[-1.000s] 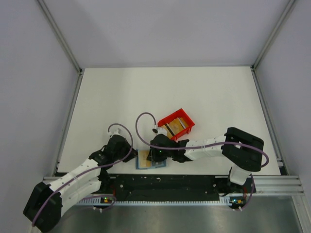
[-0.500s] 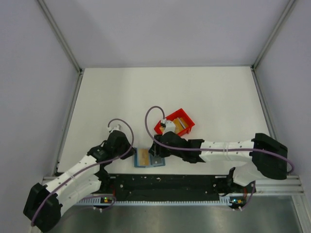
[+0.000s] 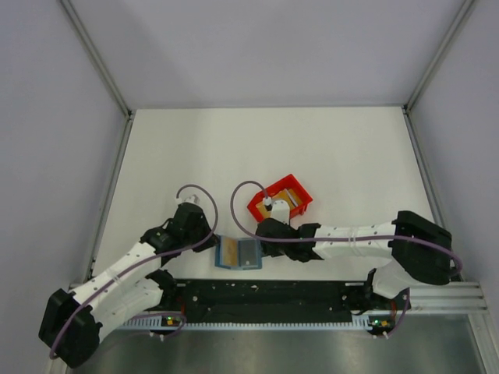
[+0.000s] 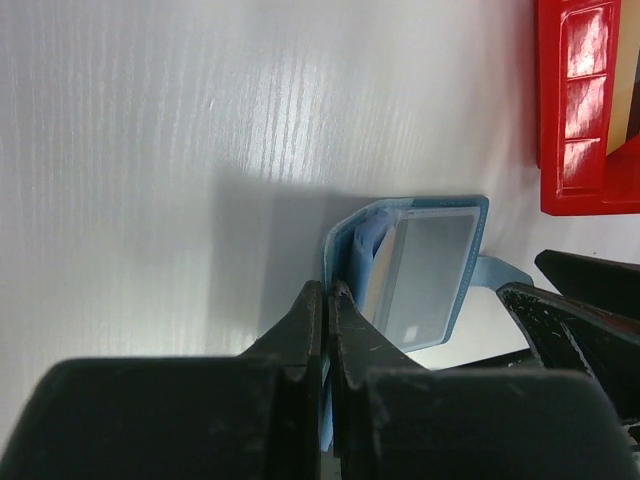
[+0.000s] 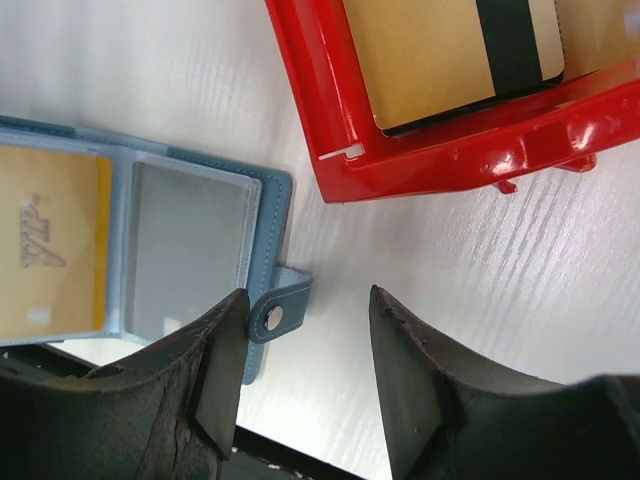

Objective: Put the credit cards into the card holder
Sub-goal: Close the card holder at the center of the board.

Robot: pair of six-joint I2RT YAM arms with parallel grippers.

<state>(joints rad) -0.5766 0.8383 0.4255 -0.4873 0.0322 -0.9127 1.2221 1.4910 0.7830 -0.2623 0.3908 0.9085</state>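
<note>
Teal-blue and soft-looking, the card holder lay spread open just inside the near edge of the worktop, about midway along it. One gold card sat in its left pocket, and the grey pocket beside it looked vacant.

The left tool was pinched tight on the holder's left flap, pinning it open. The right tool hung spread and empty over the snap tab.

Just beyond, toward the worktop's centre, stood the red bin with a black-striped card lying flat inside.

I'd judge the cards light, stiff and slick, and awkward to lift off a flat floor. They would be best taken by a long edge, tipped up against the bin wall. The holder looked limp, so it would want pinning while a card slid in.
</note>
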